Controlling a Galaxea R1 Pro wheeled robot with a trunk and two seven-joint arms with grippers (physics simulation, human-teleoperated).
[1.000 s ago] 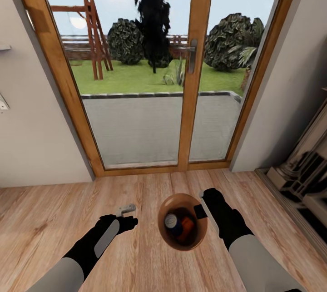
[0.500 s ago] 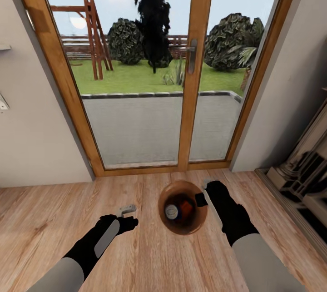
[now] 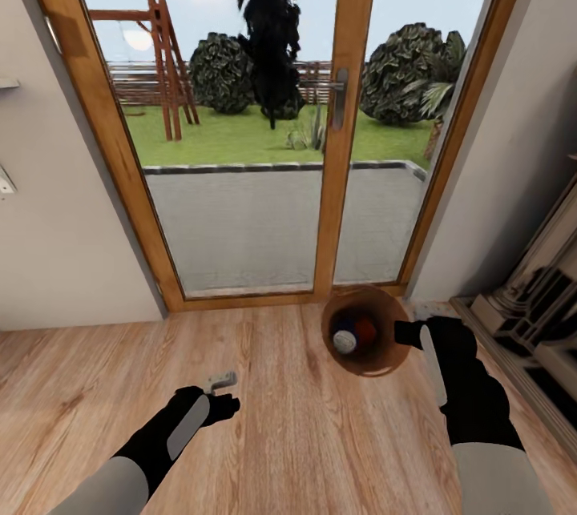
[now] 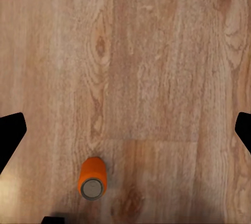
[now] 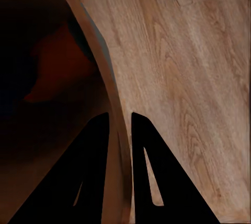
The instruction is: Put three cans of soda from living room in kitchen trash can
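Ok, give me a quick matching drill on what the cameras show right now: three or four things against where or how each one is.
Things:
1. trash can
2. orange can
3. left gripper
4. blue can

States:
a. standing on the wood floor
b. open, holding nothing
c. rim pinched by the right gripper
d. inside the bin

Pairs: 1-c, 2-a, 3-b, 4-d

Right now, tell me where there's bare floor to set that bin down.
Free: the wood floor between the left gripper and the right gripper, and the stretch along the glass doors. Crowded: by the fireplace, beside the held bin. An orange can stands on the floor under the left gripper.
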